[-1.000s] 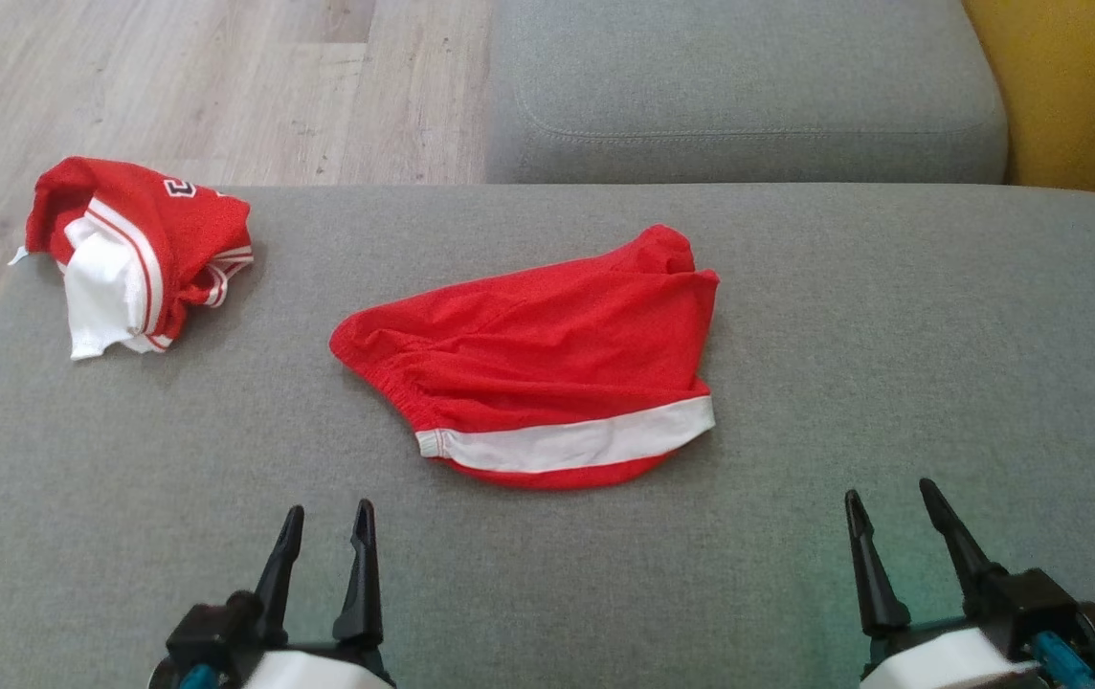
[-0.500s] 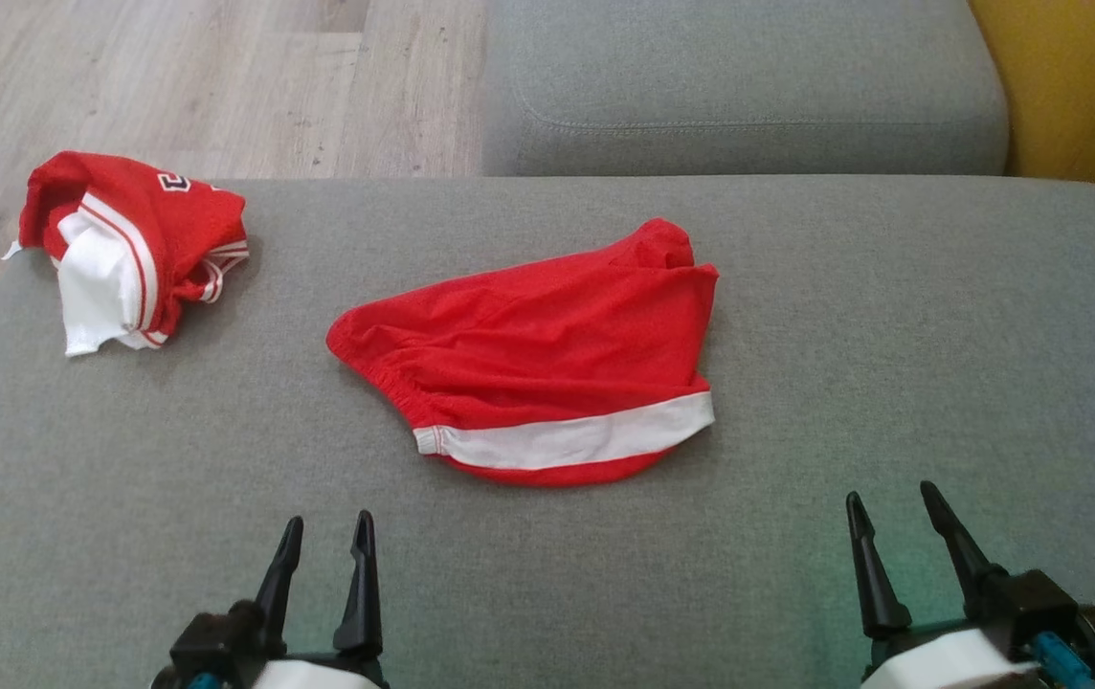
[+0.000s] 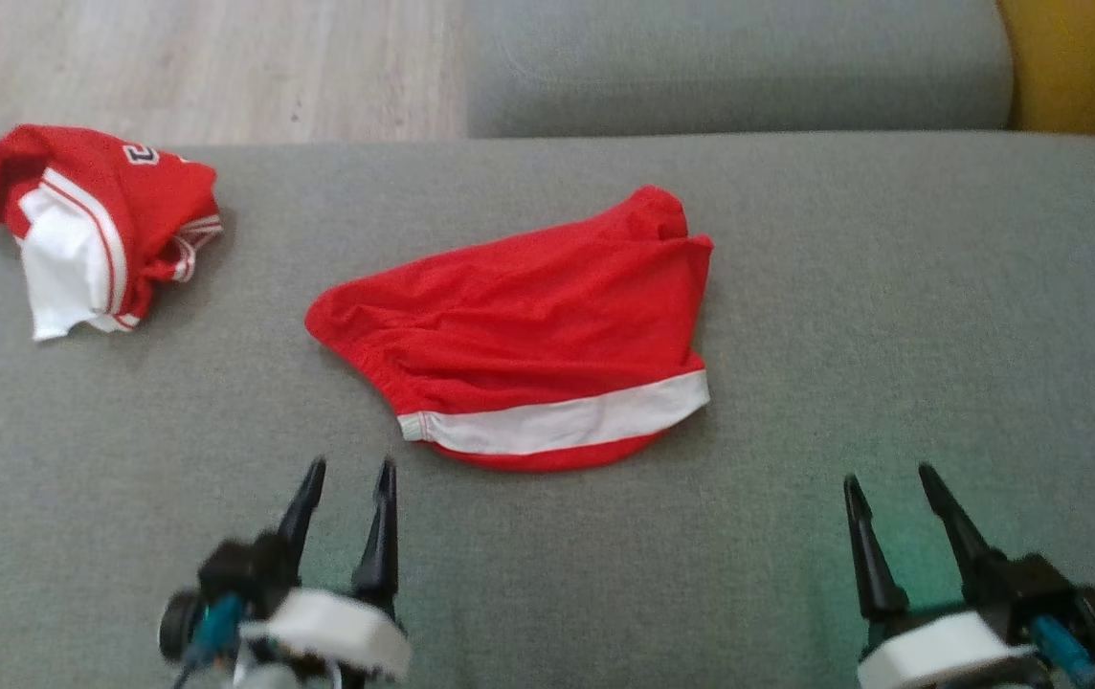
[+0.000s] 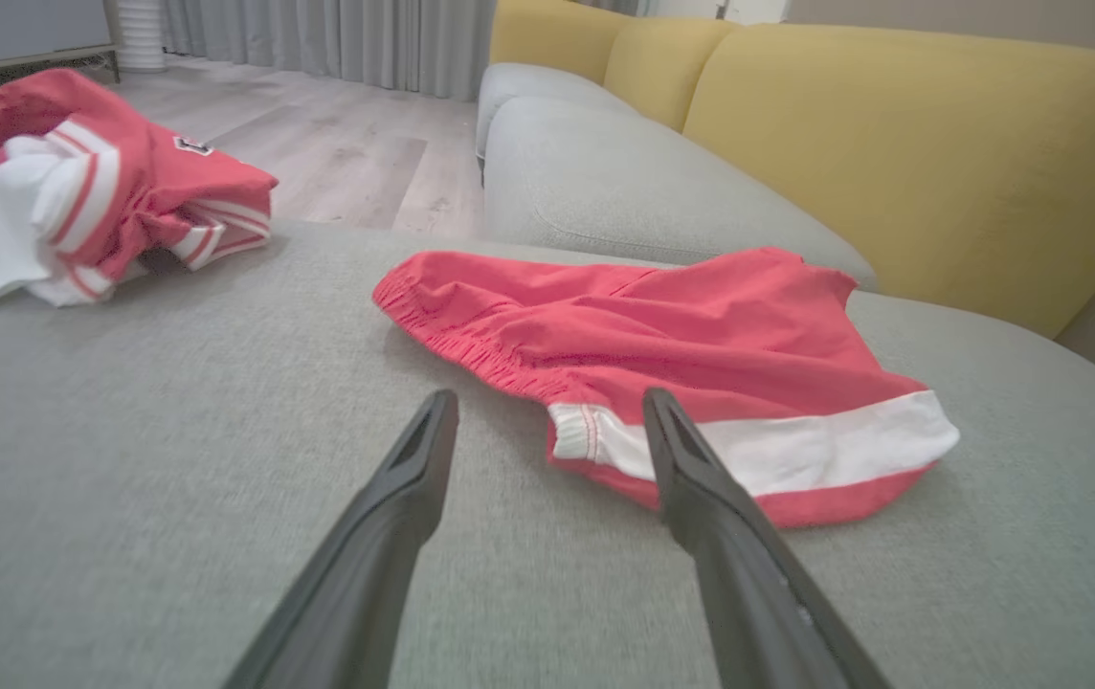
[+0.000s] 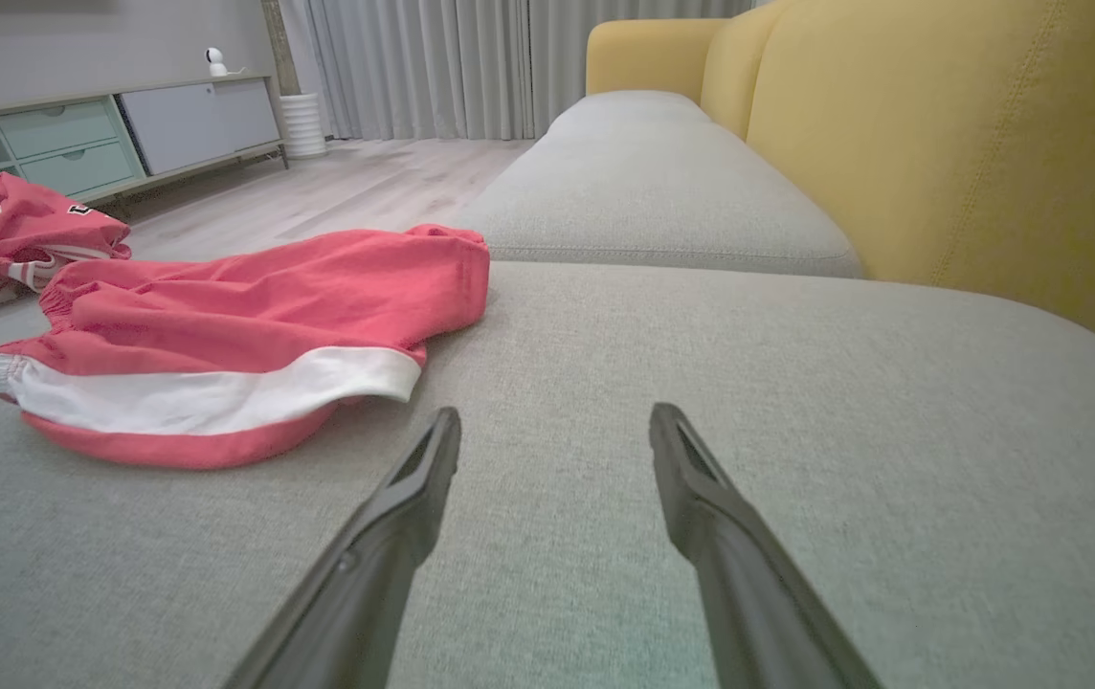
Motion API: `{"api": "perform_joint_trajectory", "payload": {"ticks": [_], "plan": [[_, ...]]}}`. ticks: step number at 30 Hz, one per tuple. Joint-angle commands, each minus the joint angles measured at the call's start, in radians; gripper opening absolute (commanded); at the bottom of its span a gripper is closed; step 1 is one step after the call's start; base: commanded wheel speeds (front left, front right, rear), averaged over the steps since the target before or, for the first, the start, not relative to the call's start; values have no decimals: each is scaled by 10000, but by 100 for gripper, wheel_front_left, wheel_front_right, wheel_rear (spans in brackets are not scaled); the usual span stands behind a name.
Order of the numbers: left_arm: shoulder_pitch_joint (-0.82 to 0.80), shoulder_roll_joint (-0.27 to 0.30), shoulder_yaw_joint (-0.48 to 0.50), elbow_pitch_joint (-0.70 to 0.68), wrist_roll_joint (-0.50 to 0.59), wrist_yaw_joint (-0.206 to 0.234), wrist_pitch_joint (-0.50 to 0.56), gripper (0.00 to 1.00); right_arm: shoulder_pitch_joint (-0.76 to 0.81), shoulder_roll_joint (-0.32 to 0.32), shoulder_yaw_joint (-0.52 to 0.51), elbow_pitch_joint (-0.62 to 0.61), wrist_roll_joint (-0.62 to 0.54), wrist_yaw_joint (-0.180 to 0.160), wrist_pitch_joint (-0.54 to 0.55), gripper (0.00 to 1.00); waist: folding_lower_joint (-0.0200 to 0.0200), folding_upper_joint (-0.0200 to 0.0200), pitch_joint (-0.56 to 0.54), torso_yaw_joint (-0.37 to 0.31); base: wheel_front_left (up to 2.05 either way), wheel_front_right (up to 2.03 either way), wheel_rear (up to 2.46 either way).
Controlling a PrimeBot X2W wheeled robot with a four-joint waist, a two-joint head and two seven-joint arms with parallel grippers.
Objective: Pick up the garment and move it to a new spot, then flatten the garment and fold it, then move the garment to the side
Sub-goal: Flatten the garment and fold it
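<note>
We see the red shorts (image 3: 519,325) lying crumpled mid-seat on the grey sofa cushion (image 3: 892,287), our left gripper (image 3: 348,467) near their white-banded corner, our right gripper (image 3: 887,476) well apart, both spread wide, holding nothing.

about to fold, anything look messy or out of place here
Yes: the red shorts lie rumpled and askew on the gray cushion, and a red-and-white jersey sits bunched at its far left corner.
</note>
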Motion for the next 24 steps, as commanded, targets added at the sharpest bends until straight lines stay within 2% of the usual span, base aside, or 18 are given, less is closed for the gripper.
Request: {"api": "perform_joint_trajectory", "payload": {"ticks": [1,10,18,19,22,24], "plan": [[-969,68,246,-25,188,-50,152,100,-716,-49,325,-394,-94,-7,-50,100,-1,0,329,-194,0,0,0],[-2554,-49,134,1945,-54,-431,1179,100,-1463,-49,566,-562,-291,-7,26,100,-1,0,1268,-901,0,0,0],[-3127,-341,-26,2638,-138,-777,997,100,-1581,-49,426,-498,-319,-7,-11,100,-1,0,1479,-1013,0,0,0],[-3192,-384,-35,2699,-143,-800,931,66,-1593,-49,405,-484,-317,-7,-17,100,-1,0,1479,-1001,0,0,0],[-3355,-481,-74,2886,-120,-848,706,0,-1623,-49,399,-441,-296,-7,-34,100,-1,0,1438,-942,0,0,0],[-3418,-535,-108,2996,-104,-864,589,0,-1629,-49,413,-412,-270,-7,-45,100,-1,0,1383,-891,0,0,0]]}}
